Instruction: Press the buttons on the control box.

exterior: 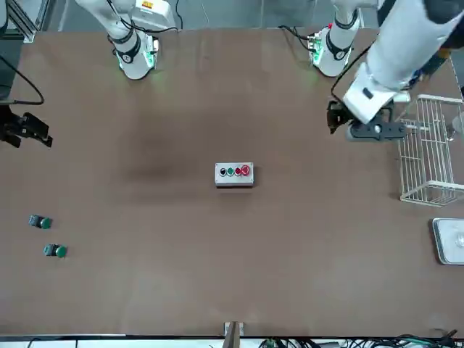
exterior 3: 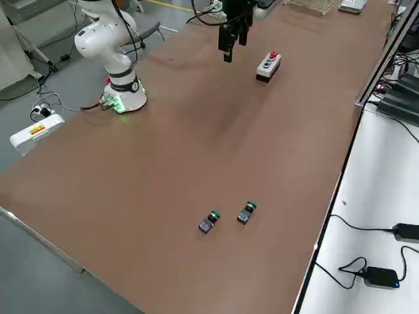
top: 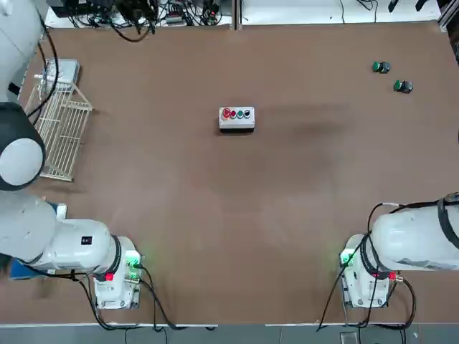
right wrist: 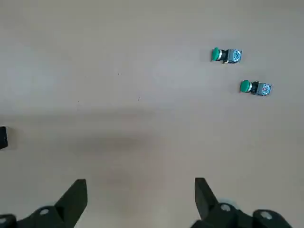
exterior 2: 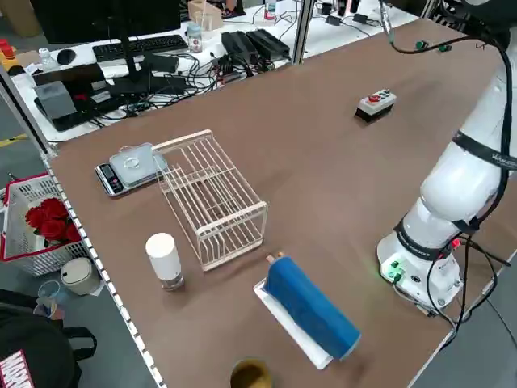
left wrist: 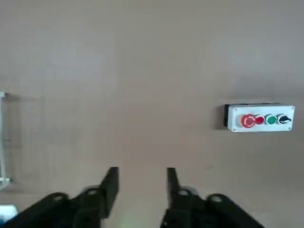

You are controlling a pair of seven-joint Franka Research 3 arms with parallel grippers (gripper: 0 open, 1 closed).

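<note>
Brown surface [top: 237, 215] carries the control box [top: 237, 119] mid-surface, untouched. Left gripper [left wrist: 140, 183], jaws narrowly parted, hangs well apart; right gripper [right wrist: 141, 192] is wide. Closing jaws first should press buttons [top: 237, 113] cleanly.

Control box [top: 237, 120] flat on the brown table [top: 237, 215], buttons [top: 237, 113] facing up.

The box is small and light grey-white with a darker base, lying level near the table's middle (nothing touching it). Its top carries a row of four round caps: a larger red one at one end, a smaller red, a green, then a dark one.
</note>
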